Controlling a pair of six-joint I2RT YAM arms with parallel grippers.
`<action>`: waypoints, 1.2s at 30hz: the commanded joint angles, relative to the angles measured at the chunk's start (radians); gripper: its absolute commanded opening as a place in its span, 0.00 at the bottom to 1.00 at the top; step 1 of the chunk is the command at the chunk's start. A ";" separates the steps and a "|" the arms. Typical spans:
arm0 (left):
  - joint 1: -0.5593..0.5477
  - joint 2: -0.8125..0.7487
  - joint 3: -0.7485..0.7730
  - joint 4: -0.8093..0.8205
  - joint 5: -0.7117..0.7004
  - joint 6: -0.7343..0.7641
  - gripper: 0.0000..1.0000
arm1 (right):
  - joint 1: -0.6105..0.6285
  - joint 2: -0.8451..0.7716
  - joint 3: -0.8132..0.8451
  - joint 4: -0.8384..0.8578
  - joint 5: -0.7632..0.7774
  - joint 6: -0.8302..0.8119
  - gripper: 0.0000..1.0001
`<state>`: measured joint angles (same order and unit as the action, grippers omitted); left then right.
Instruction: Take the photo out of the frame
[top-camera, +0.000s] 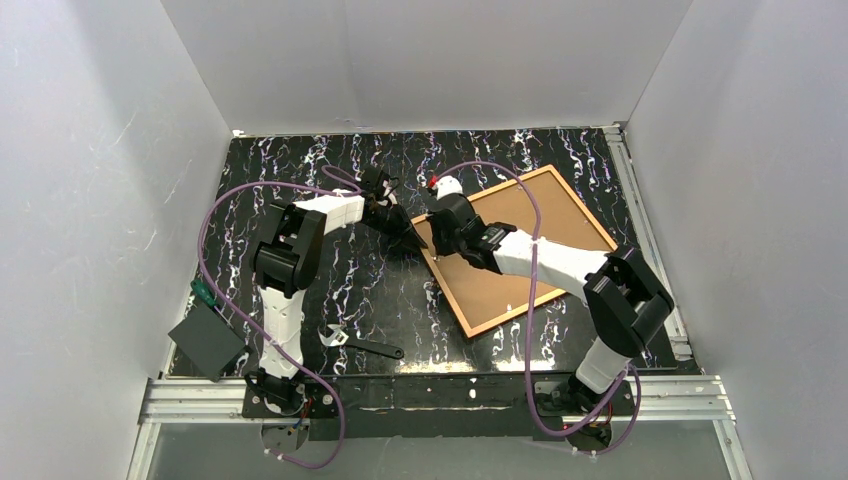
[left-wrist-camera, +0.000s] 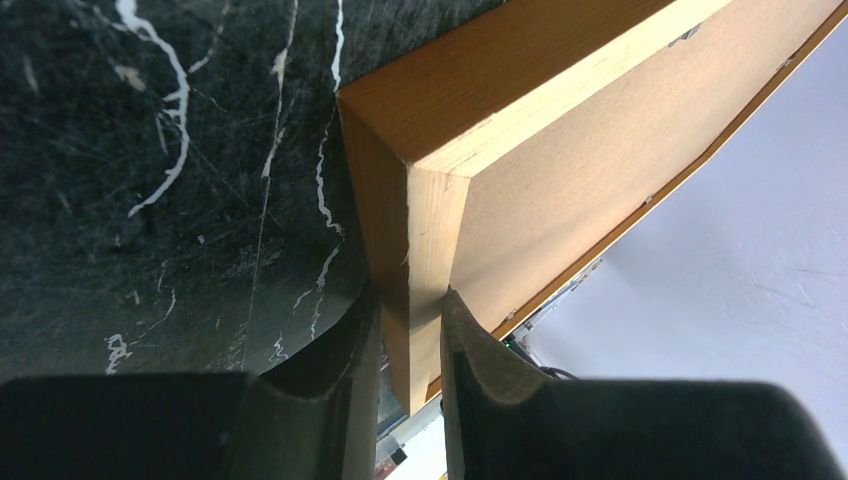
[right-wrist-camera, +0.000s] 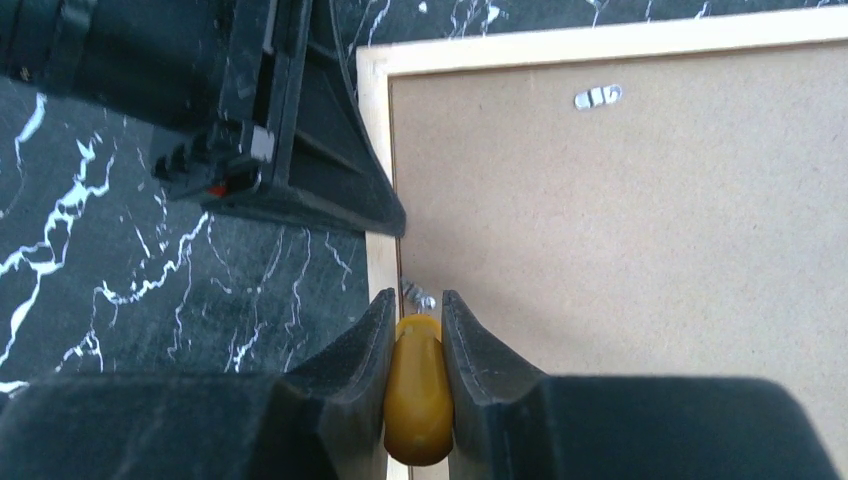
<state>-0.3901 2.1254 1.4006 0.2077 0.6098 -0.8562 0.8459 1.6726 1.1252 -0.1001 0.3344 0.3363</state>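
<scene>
The frame (top-camera: 510, 316) lies face down, right of the table's centre. The photo's tan board back (top-camera: 520, 215) fills it; the printed side is hidden. My left gripper (top-camera: 412, 240) is shut on the frame's left corner rail (left-wrist-camera: 430, 210), one finger on each side of the wood. My right gripper (right-wrist-camera: 417, 300) is shut on a yellow tool handle (right-wrist-camera: 418, 390). Its end is at a small metal tab (right-wrist-camera: 422, 297) where the board (right-wrist-camera: 620, 250) meets the left rail (right-wrist-camera: 375, 100). The left gripper's body (right-wrist-camera: 300, 170) is just beyond.
A wrench (top-camera: 360, 345) lies near the front edge between the arms. A black flat object (top-camera: 205, 340) and a green-handled tool (top-camera: 205, 293) sit at the table's left edge. A second metal tab (right-wrist-camera: 597, 97) sits by the frame's top rail. White walls surround the table.
</scene>
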 joint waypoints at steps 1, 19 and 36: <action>-0.006 0.050 -0.037 -0.138 -0.003 0.033 0.00 | 0.030 -0.081 -0.065 0.077 -0.011 0.012 0.01; -0.003 0.047 -0.083 -0.100 0.014 0.000 0.00 | 0.050 0.065 -0.032 0.292 0.147 -0.101 0.01; 0.109 0.081 -0.069 -0.033 0.213 -0.096 0.00 | 0.047 0.120 -0.106 0.715 0.098 -0.371 0.01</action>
<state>-0.3229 2.1487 1.3533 0.2707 0.7383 -0.9356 0.9005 1.7821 1.0325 0.3408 0.4290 0.1062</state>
